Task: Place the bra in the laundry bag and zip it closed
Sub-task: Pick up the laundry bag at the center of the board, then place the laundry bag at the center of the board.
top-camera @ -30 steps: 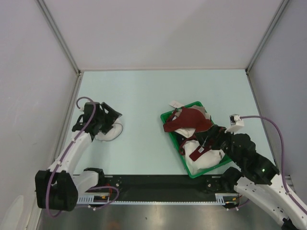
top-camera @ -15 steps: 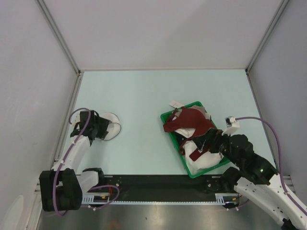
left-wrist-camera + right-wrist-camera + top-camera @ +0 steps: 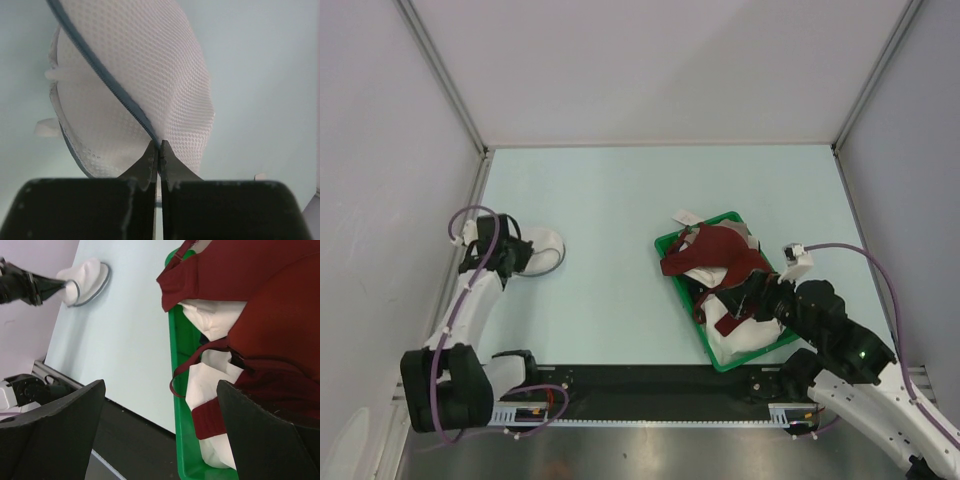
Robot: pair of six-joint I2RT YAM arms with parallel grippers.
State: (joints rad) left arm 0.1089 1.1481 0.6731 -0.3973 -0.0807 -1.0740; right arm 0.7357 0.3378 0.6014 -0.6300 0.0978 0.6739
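Note:
The white mesh laundry bag (image 3: 546, 250) lies at the table's left side, its blue-grey zipper rim running diagonally across the left wrist view. My left gripper (image 3: 518, 256) is shut on that rim, and the jaws (image 3: 158, 146) meet with the edge of the laundry bag (image 3: 150, 75) pinched at their tips. The maroon bra (image 3: 716, 250) lies draped over the top of the green basket (image 3: 692, 302). My right gripper (image 3: 760, 302) hovers open over the basket's near half. Between its wide jaws (image 3: 161, 385) I see the bra (image 3: 260, 285), a loose strap and the basket's rim (image 3: 181, 365).
White garments (image 3: 745, 336) fill the green basket under the bra, with a white tag (image 3: 682, 215) sticking out at its far corner. Grey walls close in the table on three sides. A black rail runs along the near edge (image 3: 650, 380).
My left gripper has closed on the bag's rim and drawn back to the left, shifting the bag slightly that way. The right gripper stays open and has crept a little toward the basket.

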